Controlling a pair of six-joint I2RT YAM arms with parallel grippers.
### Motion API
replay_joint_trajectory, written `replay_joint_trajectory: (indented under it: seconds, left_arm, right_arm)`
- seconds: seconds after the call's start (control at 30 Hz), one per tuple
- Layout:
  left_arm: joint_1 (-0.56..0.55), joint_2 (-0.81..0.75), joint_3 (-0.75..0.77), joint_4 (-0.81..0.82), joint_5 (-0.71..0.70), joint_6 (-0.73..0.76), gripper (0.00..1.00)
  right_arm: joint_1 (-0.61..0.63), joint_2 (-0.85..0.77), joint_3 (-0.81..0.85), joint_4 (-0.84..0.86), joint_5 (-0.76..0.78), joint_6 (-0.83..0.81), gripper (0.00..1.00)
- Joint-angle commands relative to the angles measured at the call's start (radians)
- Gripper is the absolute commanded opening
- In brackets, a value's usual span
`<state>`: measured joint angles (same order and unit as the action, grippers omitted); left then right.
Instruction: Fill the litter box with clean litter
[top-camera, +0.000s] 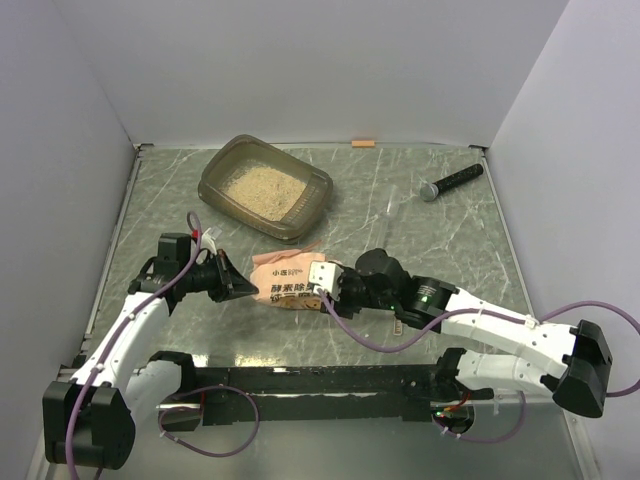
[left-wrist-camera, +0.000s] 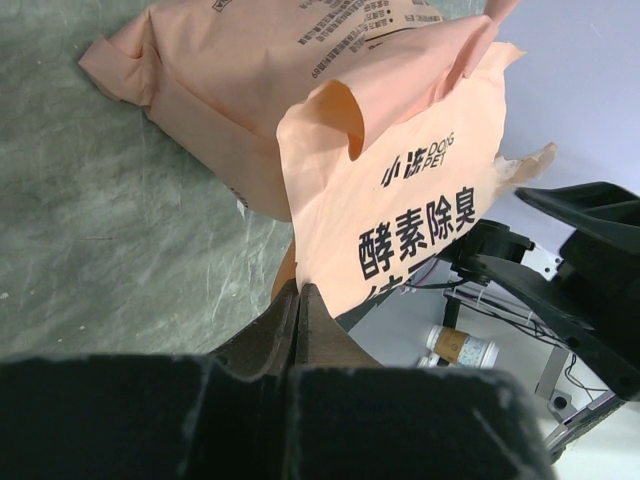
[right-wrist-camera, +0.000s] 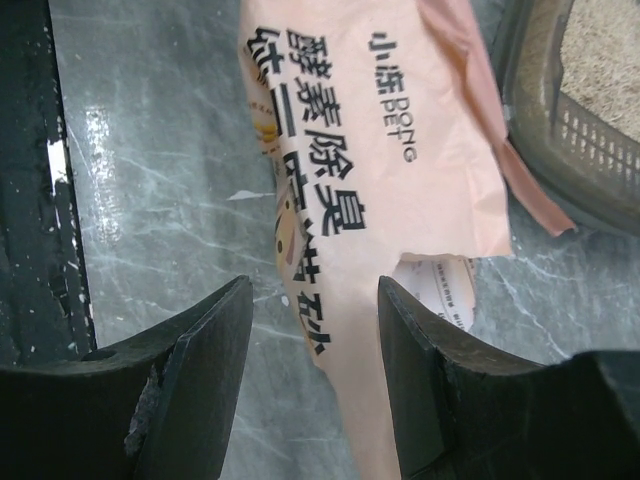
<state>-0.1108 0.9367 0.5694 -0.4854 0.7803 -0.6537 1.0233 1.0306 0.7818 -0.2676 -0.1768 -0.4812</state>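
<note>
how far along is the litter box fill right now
Done: the litter box already holds beige litter. In hand: the left hand is shut on an edge of the pouch, the right hand open around its other end. Left: probably tipping any remaining litter into the box.

I record a grey-green marbled table; on it, far and left of centre, stands the litter box; near centre lies the pouch; far right, a black microphone; an orange tab sits at the far edge.
</note>
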Motion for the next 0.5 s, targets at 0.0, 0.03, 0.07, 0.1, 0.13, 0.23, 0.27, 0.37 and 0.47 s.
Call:
replay_joint_trajectory:
  seconds: [0.0,0.03,0.07,0.1,0.13,0.23,0.27,0.37,0.47]
  left_arm:
    - [0.007,0.008,0.053,0.005,-0.019,0.017,0.01]
    - [0.007,0.01,0.055,0.007,-0.018,0.017,0.01]
    - [0.007,0.01,0.056,0.005,-0.018,0.019,0.01]
    - [0.007,0.011,0.061,0.004,-0.018,0.02,0.01]
    - [0.005,0.014,0.063,0.002,-0.016,0.022,0.01]
    - [0.007,0.017,0.069,0.001,-0.016,0.025,0.01]
    - [0.007,0.019,0.073,0.002,-0.016,0.023,0.01]
    - [0.007,0.022,0.079,0.005,-0.015,0.019,0.01]
    - [0.007,0.024,0.087,0.005,-0.009,0.019,0.01]
  right_arm:
    - [0.009,0.011,-0.012,0.061,0.011,-0.023,0.6]
    - [0.014,0.011,-0.015,0.065,0.016,-0.026,0.6]
    - [0.015,0.011,-0.016,0.07,0.019,-0.03,0.6]
    - [0.018,0.008,-0.019,0.071,0.029,-0.033,0.6]
    - [0.024,0.008,-0.019,0.07,0.037,-0.034,0.6]
    - [0.034,0.009,-0.018,0.065,0.04,-0.043,0.6]
    - [0.032,0.013,-0.018,0.062,0.042,-0.046,0.6]
    - [0.035,0.036,-0.019,0.064,0.059,-0.039,0.6]
    - [0.035,0.057,-0.024,0.07,0.089,-0.036,0.6]
